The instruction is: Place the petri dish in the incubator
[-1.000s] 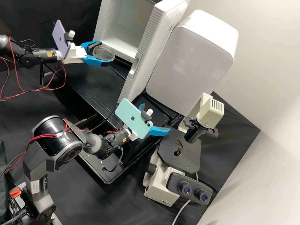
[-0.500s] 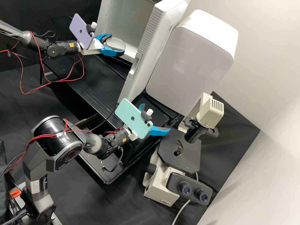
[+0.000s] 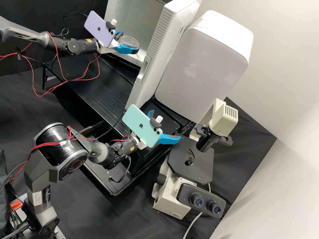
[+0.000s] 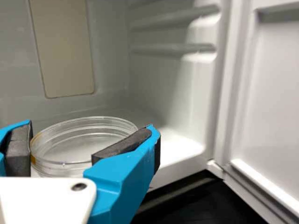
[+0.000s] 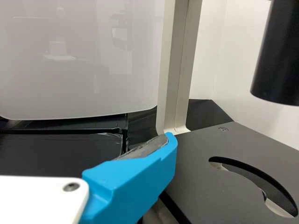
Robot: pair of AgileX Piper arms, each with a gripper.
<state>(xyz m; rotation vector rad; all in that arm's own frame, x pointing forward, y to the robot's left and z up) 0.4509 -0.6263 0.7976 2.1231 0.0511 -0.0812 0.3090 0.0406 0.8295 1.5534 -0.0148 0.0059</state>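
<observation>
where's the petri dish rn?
High view, upper left: the petri dish is clamped in the left gripper at the open incubator's mouth, beside its door. The left wrist view shows it low, near the chamber floor.

No word or number can be read anywhere. A white sticker (image 3: 37, 198) with lines of print is seen on the base of the right arm (image 3: 50, 159), but its print is too small to be made out. A small yellow label (image 3: 133, 148) is fixed to that arm's wrist, and another yellow label (image 3: 87, 40) to the wrist of the left arm (image 3: 63, 43); neither can be read. A small dark emblem is borne on the back of the mint phone (image 3: 142, 126) and of the purple phone (image 3: 99, 24). A faint mark on the microscope's foot (image 3: 172, 215) is illegible.
</observation>
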